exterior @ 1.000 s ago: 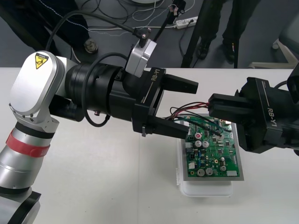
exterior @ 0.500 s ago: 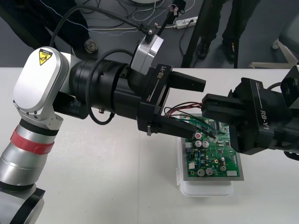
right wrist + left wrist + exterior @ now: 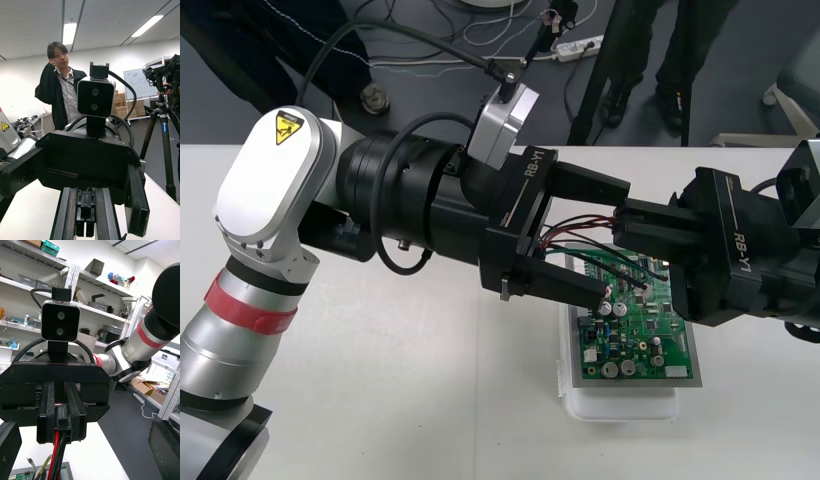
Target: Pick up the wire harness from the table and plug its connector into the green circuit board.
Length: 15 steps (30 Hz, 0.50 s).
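Observation:
The green circuit board (image 3: 635, 335) sits on its white base (image 3: 620, 405) right of the table's centre. Above its far edge my right gripper (image 3: 628, 228) is shut on the harness's black plug (image 3: 86, 204), which sits between its two fingers (image 3: 105, 215). Red and black wires (image 3: 572, 228) loop leftward from it over the board; in the left wrist view the wires (image 3: 56, 455) hang from the plug (image 3: 62, 423) toward the board (image 3: 22, 472). My left gripper (image 3: 593, 238) faces the right one, open, one finger (image 3: 558, 283) on each side of the right fingertips and wires.
The left arm's silver links with the red ring (image 3: 242, 300) lie across the table's left side. The table's far edge (image 3: 650, 147) runs just behind both grippers, with dark floor, cables and a tripod beyond it. Bare table (image 3: 410, 400) lies in front of the board.
My left gripper has moved right, so its open fingers now bracket the right gripper's tips and the wires. The right gripper has shifted slightly left, still holding the plug.

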Available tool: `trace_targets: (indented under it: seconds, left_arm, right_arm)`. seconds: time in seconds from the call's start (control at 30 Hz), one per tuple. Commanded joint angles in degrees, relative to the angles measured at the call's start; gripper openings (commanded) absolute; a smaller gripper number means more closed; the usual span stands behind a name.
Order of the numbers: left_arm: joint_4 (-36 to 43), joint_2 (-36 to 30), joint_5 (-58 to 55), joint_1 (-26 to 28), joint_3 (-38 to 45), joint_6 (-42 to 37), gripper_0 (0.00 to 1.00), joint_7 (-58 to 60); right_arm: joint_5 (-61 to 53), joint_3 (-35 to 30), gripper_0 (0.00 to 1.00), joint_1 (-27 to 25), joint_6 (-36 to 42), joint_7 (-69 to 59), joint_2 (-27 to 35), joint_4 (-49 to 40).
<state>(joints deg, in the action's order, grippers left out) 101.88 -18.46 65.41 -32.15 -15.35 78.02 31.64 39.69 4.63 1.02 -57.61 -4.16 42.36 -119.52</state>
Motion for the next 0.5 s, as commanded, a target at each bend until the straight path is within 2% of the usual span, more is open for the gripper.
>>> trace_targets:
  seconds: [0.03,0.13,0.4,0.5]
  left_arm:
    - [0.5,-2.2,-1.6,-1.7,-1.0,-2.8,1.0,-4.6]
    - [0.5,-2.7,-1.7,-1.7,-1.0,-2.8,0.86,-5.0]
    - [0.4,-3.2,-1.7,-1.4,-1.0,-3.0,0.75,-5.5]
    - [0.5,-3.1,-1.7,-1.4,-1.0,-3.3,0.64,-5.6]
  right_arm:
    - [0.3,1.0,0.0,1.5,-0.3,3.2,-0.5,-0.4]
    - [0.3,1.0,0.0,1.5,0.0,3.2,-0.4,-0.4]
    - [0.3,0.9,0.0,1.5,0.5,3.2,-0.4,-0.4]
    - [0.3,1.0,0.0,1.5,0.5,3.2,-0.4,-0.4]
